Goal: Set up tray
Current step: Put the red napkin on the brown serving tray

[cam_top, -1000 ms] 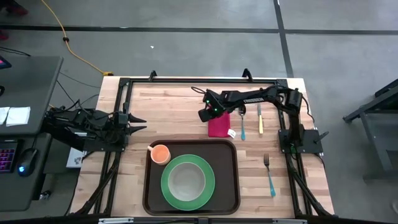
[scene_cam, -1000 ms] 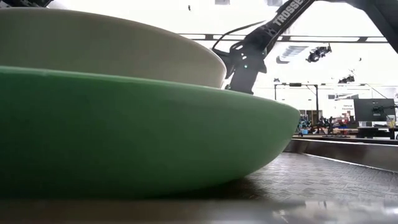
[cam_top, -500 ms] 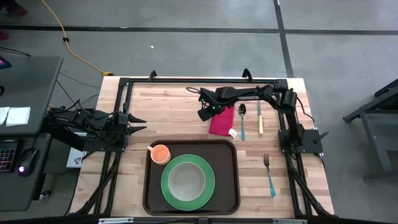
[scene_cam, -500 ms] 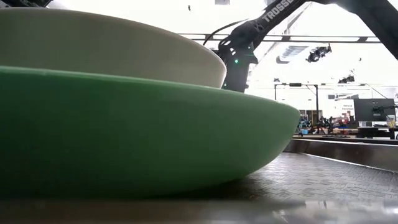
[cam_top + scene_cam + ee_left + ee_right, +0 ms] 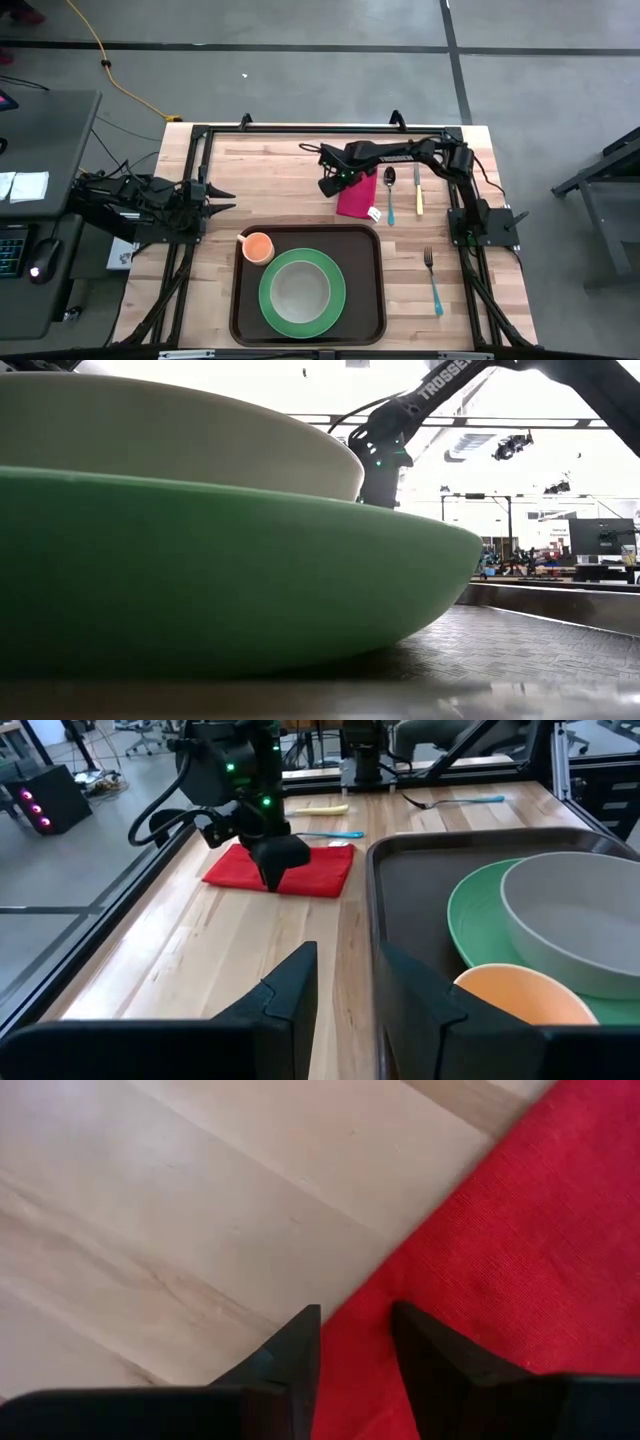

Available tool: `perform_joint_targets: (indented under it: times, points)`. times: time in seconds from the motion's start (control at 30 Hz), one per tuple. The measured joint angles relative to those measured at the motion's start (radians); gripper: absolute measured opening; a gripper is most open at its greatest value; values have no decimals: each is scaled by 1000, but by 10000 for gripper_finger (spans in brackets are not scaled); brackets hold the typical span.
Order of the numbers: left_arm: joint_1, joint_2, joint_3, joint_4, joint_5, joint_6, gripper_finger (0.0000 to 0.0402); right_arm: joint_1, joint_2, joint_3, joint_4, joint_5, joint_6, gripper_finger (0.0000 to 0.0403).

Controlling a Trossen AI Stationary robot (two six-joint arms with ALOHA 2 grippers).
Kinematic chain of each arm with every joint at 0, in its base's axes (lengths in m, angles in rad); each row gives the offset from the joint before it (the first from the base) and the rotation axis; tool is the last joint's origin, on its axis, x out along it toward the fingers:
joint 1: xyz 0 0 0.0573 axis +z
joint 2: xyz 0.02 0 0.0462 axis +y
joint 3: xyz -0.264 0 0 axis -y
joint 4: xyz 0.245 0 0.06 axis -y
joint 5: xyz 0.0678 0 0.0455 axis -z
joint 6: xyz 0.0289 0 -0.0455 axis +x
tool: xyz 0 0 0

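A: Two things already sit on the tray at the table's near edge: a green plate with a pale bowl in it, and an orange cup at the tray's far left corner. That leaves room along the right side, likely for cutlery and cloth.

B: And the rest?

A: Off the tray. A red napkin lies just beyond its far rim, a spoon and a yellow-handled knife beside the napkin, and a fork well to the right of the tray.

B: What's the right gripper doing?

A: It reaches across the far side and points down at the napkin's left edge. In its wrist view the fingers stand a narrow way apart, one over bare wood, one over red cloth, straddling the edge. Nothing is between them. I'd judge it is lined up to pinch that edge, though whether the tips touch the cloth I cannot tell.

B: The left gripper?

A: Waiting at the table's left edge, fingers partly apart, empty, facing the napkin.
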Motion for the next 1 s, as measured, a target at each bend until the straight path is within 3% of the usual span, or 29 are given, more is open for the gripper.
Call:
perform_joint_targets:
  times: [1.0]
  points:
    - [0, 0, 0, 5, 3, 21, 136, 0, 1, -2, -143, -2, -10, 110]
